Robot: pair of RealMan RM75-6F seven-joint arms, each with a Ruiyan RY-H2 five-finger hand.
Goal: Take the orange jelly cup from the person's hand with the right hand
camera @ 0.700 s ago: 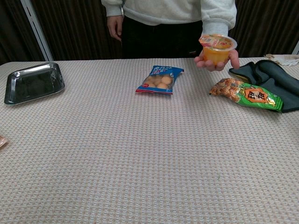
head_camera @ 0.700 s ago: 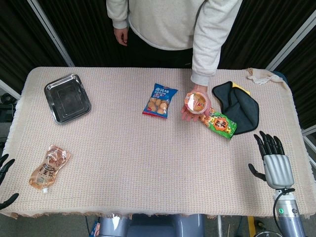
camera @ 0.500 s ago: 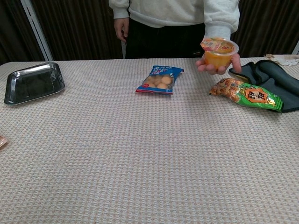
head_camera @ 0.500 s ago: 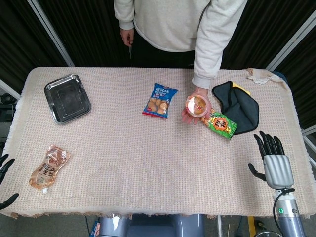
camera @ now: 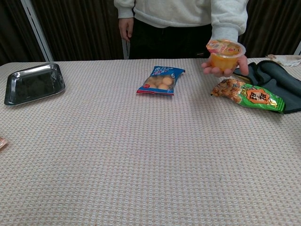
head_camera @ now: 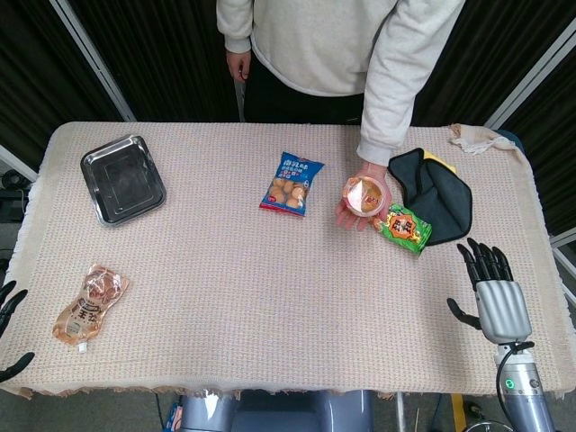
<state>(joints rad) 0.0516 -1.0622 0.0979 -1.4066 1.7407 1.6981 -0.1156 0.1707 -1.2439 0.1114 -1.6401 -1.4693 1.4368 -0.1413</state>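
Note:
The orange jelly cup (head_camera: 364,195) (camera: 225,55) sits upright on the person's upturned palm (head_camera: 353,214), held above the table right of centre. My right hand (head_camera: 491,295) hovers at the table's right edge, fingers spread and empty, well below and right of the cup. Only the fingertips of my left hand (head_camera: 9,333) show at the lower left edge, apart and holding nothing. Neither hand appears in the chest view.
A green snack packet (head_camera: 407,227) lies just right of the cup, beside a dark folded cloth (head_camera: 436,193). A blue snack bag (head_camera: 292,183) lies mid-table. A metal tray (head_camera: 121,177) sits far left, a brown pouch (head_camera: 88,306) near left. A crumpled tissue (head_camera: 475,138) lies at the far right corner.
The person shifted to the right, carrying the jelly cup slightly right and nearer to me. My right hand moved a little inward and forward. The left hand stayed still.

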